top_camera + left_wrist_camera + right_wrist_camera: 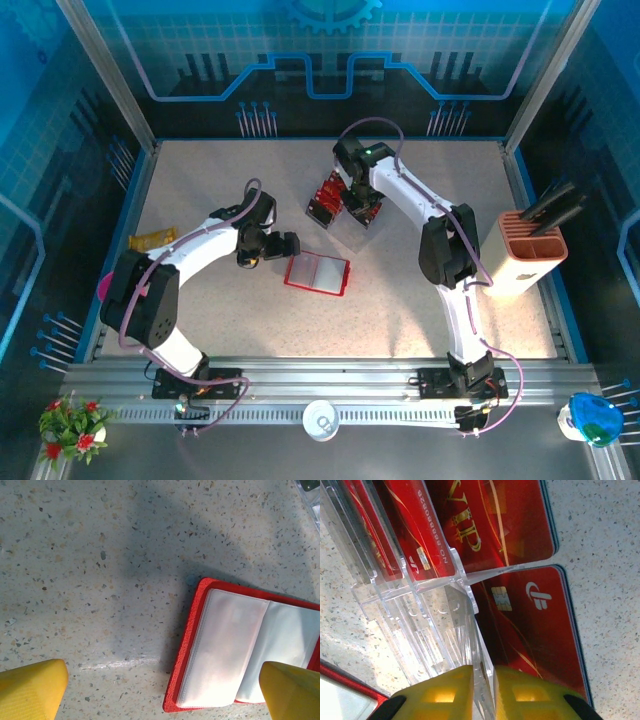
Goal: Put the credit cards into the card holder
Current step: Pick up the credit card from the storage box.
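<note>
"Starting with the overhead view: where does the flat red rectangular card holder (318,272) lie?"

"Open on the pale speckled surface (400,320), between the two arms, clear pale pockets facing up. The left pincer (280,246) hangs just beside its far left corner. The small flat red credit cards (324,198) sit farther back, with the right pincer (353,200) down among them."

"Anything else there?"

"A yellow-orange snack packet (152,239) near the left edge, and a salmon-pink compartment box (532,250) holding black items at the right."

"And the left wrist view?"

"The left pincer (161,692) stands wide open and holds nothing. Its yellow fingertips (30,690) are far apart, one over bare surface (100,555), the other over the card holder (186,645)."

"The right wrist view?"

"The right pincer (483,690) is nearly closed, with only a thin slit between its yellow fingertips (440,695). An edge of a clear plastic slotted stand (410,625) runs into that slit; whether it is gripped I cannot tell. Some credit cards (530,625) stand in the slots, and two more show at the right. A corner of the card holder (347,681) shows at lower left."
</note>
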